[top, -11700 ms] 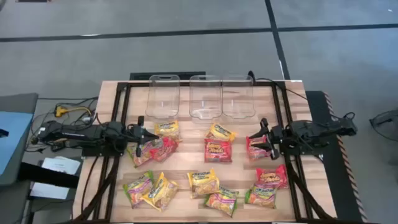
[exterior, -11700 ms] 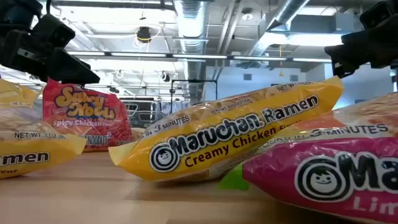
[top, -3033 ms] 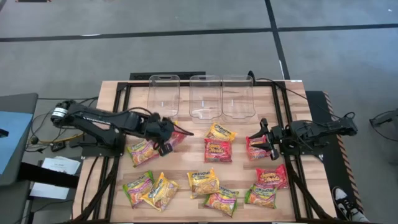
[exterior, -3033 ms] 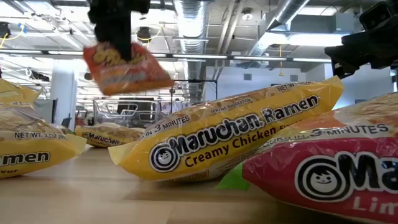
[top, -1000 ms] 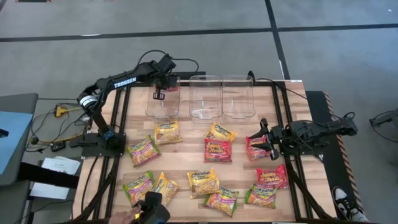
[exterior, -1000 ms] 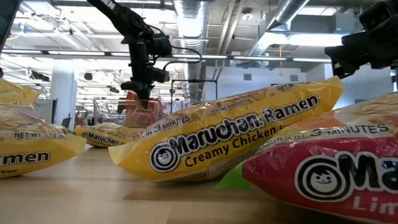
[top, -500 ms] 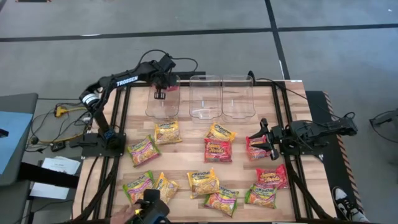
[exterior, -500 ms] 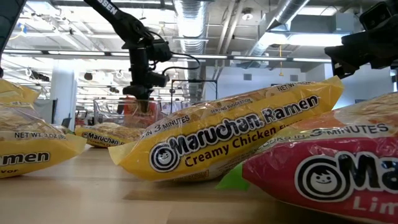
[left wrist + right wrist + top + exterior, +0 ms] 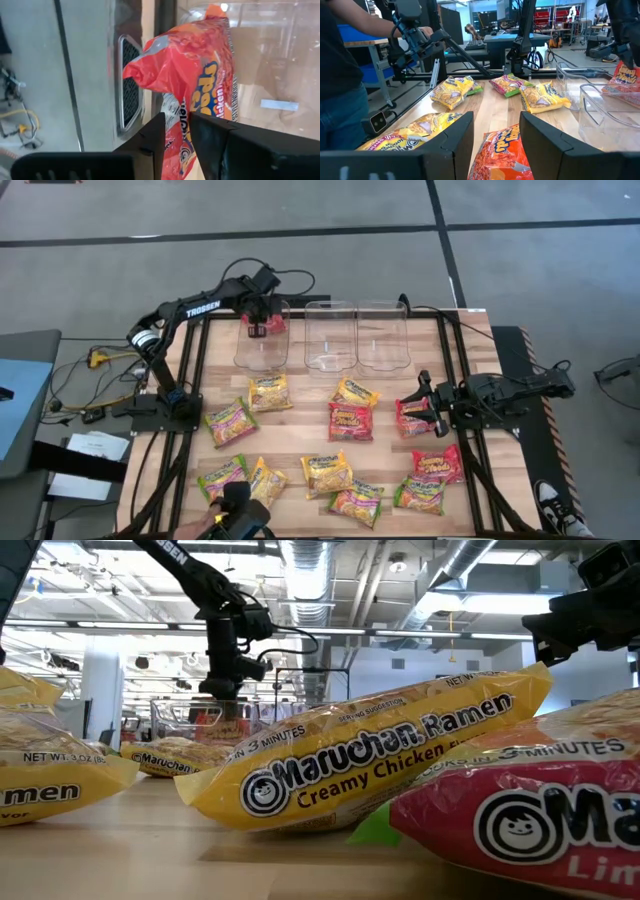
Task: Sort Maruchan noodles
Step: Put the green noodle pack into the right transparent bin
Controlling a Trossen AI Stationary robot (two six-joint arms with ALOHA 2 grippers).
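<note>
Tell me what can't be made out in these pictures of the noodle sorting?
- Whether the left gripper still pinches the red packet: the fingers hide the contact in the left wrist view, and it is too small from above.
- The pink packet's full name: cut off by the low view's edge.
- The red packet under the right gripper: partly hidden by its fingers.

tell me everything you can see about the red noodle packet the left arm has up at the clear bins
The red noodle packet is glossy, crinkled red-orange plastic with yellow lettering and a small white printed patch. It hangs on edge between the left gripper's two dark fingers, its pinched top corner folded over. From above it sits at the far end of the leftmost clear bin, over the bin's opening. Whether it touches the bin wall is unclear.
</note>
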